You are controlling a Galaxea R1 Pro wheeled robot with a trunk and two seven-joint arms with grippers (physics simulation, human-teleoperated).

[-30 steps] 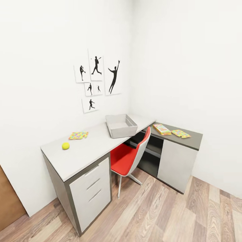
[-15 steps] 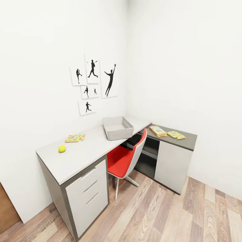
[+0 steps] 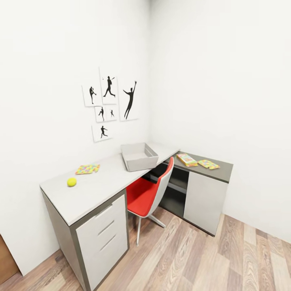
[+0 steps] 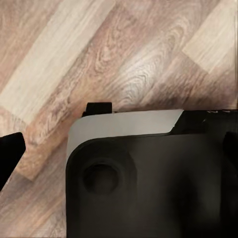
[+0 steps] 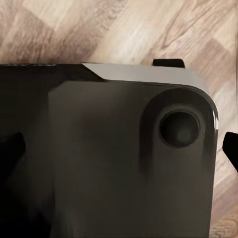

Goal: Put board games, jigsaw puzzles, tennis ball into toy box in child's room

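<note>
The table [image 3: 101, 186] stands in the room's corner. On its light grey top sits the grey toy box [image 3: 141, 163], which looks empty. Near the left end lie the tennis ball [image 3: 72, 182] and one jigsaw puzzle [image 3: 87, 169]. On the lower dark section, a board game [image 3: 186, 159] lies beside the second jigsaw puzzle [image 3: 208, 164]. The bed is out of view. My left gripper [image 4: 119, 158] and right gripper [image 5: 119, 151] hang over the wood floor above a dark part of my own body, fingertips wide apart, holding nothing.
A red chair [image 3: 147, 194] is tucked under the desk between the drawers [image 3: 103, 236] and the white cabinet door [image 3: 204, 200]. Black sports prints [image 3: 109, 103] hang on the wall. Wood-plank floor [image 3: 194, 258] lies in front of the desk.
The whole head view has shifted: the desk now sits slightly lower and further left in the picture. The things on it have not moved.
</note>
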